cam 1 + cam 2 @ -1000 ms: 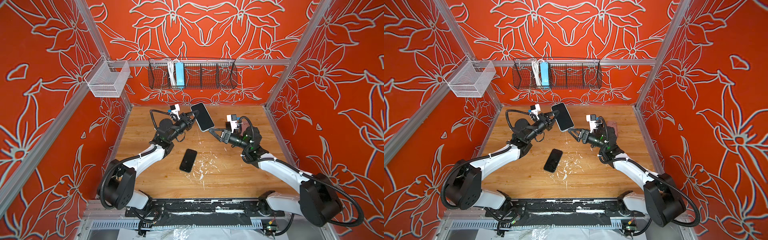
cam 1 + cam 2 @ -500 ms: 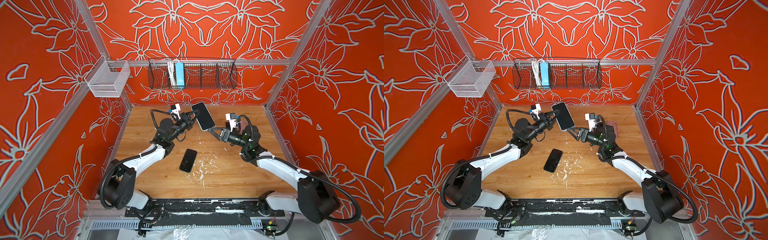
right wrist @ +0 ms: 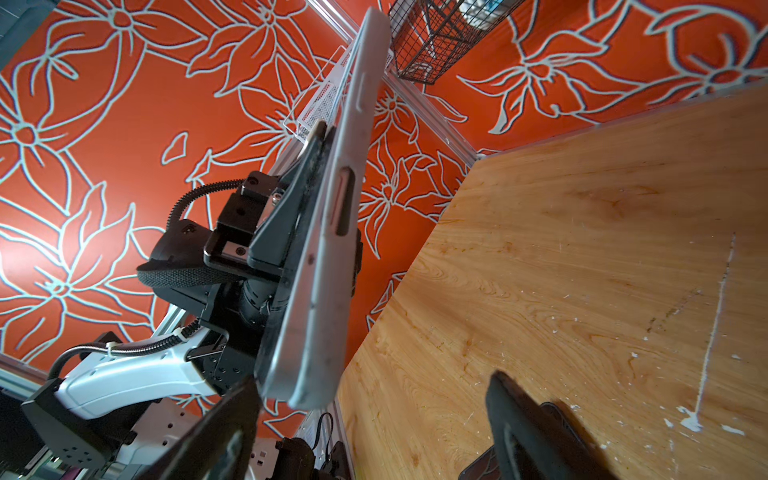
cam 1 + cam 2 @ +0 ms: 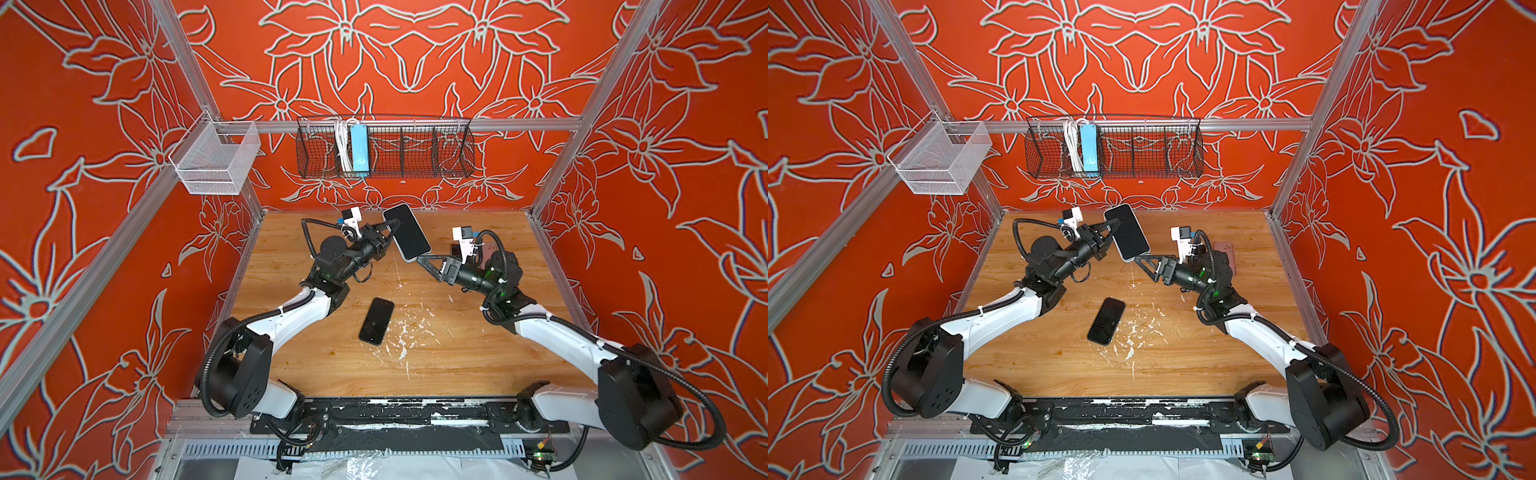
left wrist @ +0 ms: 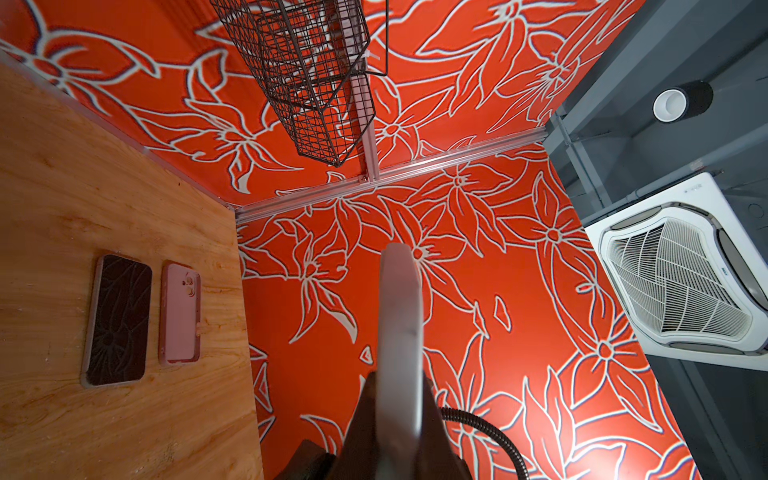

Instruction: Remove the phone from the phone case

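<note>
Because the case must be peeled off by a 2nd claw, the left gripper (image 4: 394,228) holds the dark-screened phone in its pale grey soft case (image 4: 406,232) up off the scuffed wooden table (image 4: 457,353), near the back wall, tilted with 1 short end hanging free. Its fingers are pressed onto the phone's 2 faces, pinching it from a long side, which I'd guess leaves the far rim clear. The right gripper (image 4: 423,265) is spread wide, the phone's lower corner sitting between its fingers unclamped; that looks like a set-up for prying the case lip. Another black phone (image 4: 376,321) lies flat mid-table, well apart. I can read no brand or lettering anywhere: the case edge shows only button cut-outs, and the mark on the ceiling air unit (image 5: 673,274) is too small
</note>
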